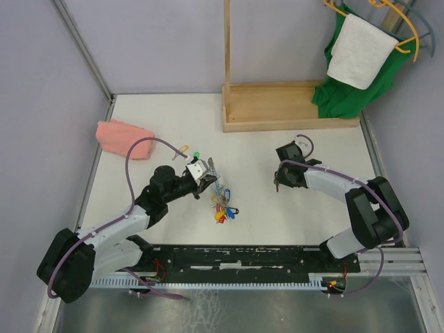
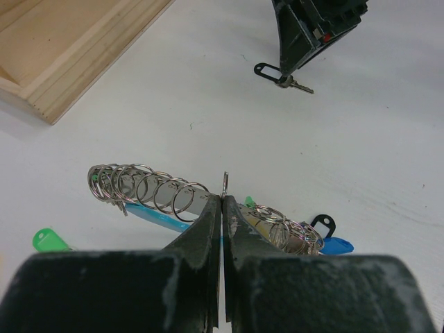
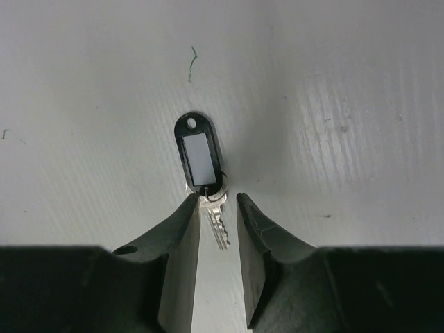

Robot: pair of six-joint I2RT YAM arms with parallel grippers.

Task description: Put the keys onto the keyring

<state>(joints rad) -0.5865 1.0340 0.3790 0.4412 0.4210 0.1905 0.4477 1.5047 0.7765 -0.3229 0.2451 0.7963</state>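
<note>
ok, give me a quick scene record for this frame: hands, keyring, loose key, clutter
left hand: shut on keyring wire
right hand: open, straddling black-tagged key
black-tagged key: flat on table, apart from keyring
keyring: many small rings and coloured tags strung on it
other: pink cloth far left, wooden stand at far edge

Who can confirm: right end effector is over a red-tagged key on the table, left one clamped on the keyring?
Not red: the right wrist view shows a black tag. Right end effector is over that key on the table; left end effector is clamped on the keyring.
</note>
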